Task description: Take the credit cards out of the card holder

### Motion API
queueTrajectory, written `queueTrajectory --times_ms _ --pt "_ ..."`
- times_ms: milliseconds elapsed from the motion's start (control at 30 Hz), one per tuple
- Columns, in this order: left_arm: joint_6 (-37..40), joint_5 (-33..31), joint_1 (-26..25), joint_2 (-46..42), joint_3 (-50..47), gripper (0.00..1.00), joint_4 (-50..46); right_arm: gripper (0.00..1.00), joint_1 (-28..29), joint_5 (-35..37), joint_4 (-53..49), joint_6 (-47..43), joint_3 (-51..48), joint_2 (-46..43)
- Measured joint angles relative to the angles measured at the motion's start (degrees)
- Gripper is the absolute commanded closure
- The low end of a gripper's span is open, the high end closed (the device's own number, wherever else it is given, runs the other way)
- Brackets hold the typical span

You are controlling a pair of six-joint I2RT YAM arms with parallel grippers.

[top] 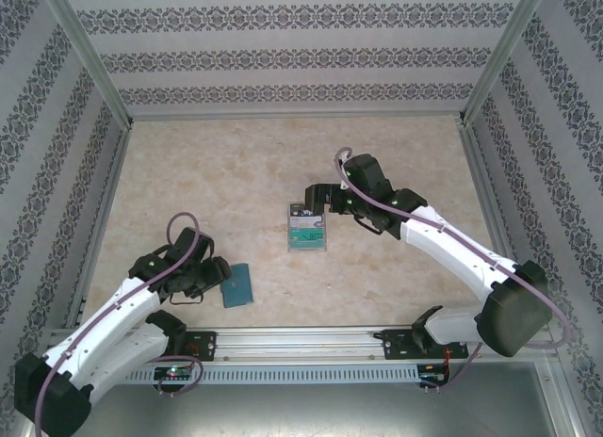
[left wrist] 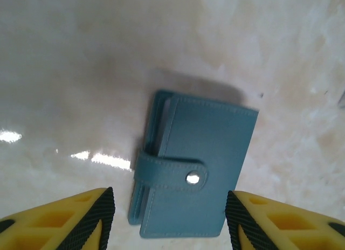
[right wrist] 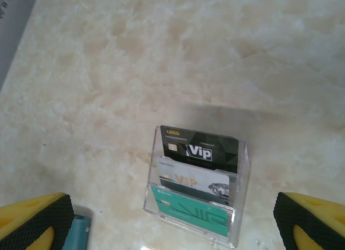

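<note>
Wallet (left wrist: 210, 147) lies ungripped between the left claw's (left wrist: 170, 223) parted fingers, long axis running 12 to 6; right claw (right wrist: 172, 226) gapes, cards (right wrist: 197, 180) at its 12.

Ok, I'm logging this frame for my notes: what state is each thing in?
Wallet: closed, tab snapped, lying flat.
Cards: three, standing tiered in the stand.
Stand: upright, full.
Left hand: open, fingers either side of the wallet, not touching it.
Right hand: open wide, over the stand.
</note>
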Motion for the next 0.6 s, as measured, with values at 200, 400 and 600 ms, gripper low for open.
queueTrajectory --times_ms 200,400,600 --pt "-1.88 -3.45 -7.87 10.45 3.23 0.44 -0.55 0.02 2.19 0.35 -0.85 -1.03 0.00 0.35" --pt "-1.51 -5.70 -10.86 21.03 8.26 0.47 0.76 0.02 3.52 0.24 -1.33 -1.05 0.00 0.35" --pt "-0.07 -6.23 -11.02 28.70 10.29 0.53 1.29 0.02 4.66 0.24 -1.84 -1.03 0.00 0.33"
